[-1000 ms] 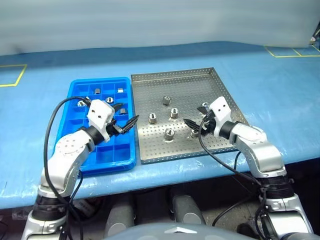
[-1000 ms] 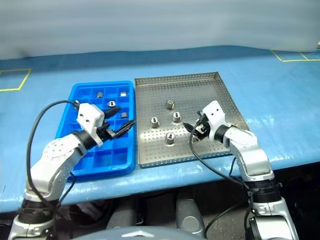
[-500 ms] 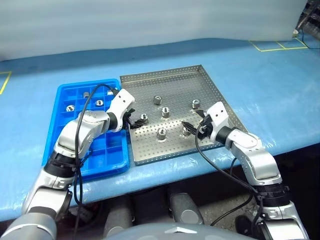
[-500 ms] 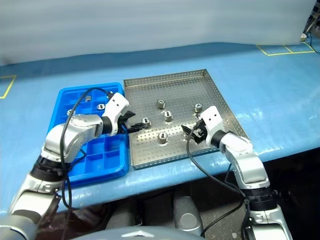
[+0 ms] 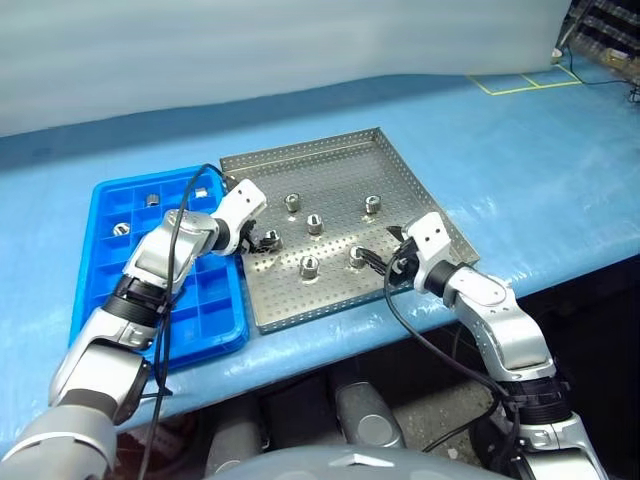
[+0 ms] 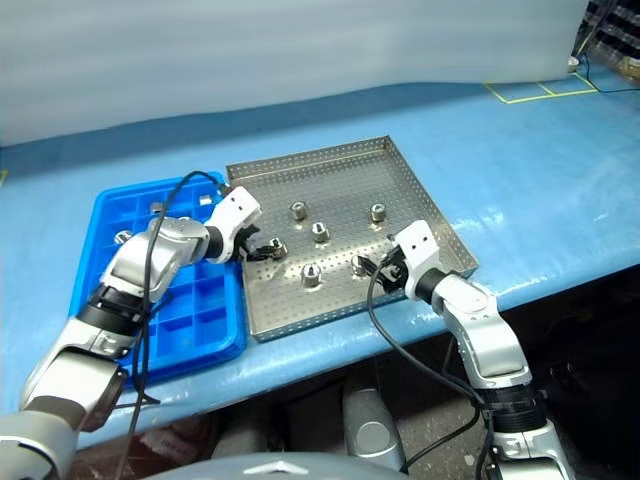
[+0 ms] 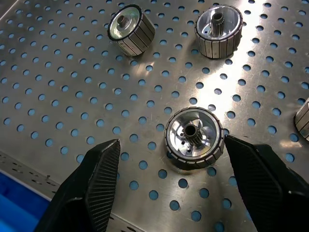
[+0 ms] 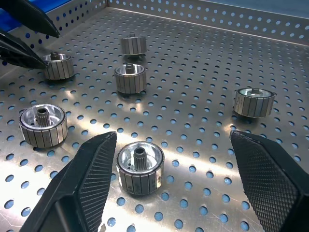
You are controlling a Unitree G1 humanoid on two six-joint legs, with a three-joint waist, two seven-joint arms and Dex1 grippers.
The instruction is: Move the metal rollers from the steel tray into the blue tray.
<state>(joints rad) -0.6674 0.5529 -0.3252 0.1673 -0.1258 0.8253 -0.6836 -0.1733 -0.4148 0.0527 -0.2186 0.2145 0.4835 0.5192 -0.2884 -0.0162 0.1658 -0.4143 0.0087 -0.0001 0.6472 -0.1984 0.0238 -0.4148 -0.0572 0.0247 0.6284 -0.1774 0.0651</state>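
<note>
arms: silver-grey rounded segments, black joint bands
wrists: white boxy housings
cables: black, looping along each forearm
fingers (image 7: 94, 181): black, textured, tapered

Workshop or lab: blue-covered bench (image 5: 560, 170), yellow tape marks (image 5: 520, 82), plain white backdrop.

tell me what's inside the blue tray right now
The blue tray holds at least three metal rollers in its far compartments; the near compartments look empty. The left arm lies across its right side, covering several compartments, so any rollers there cannot be seen.
</note>
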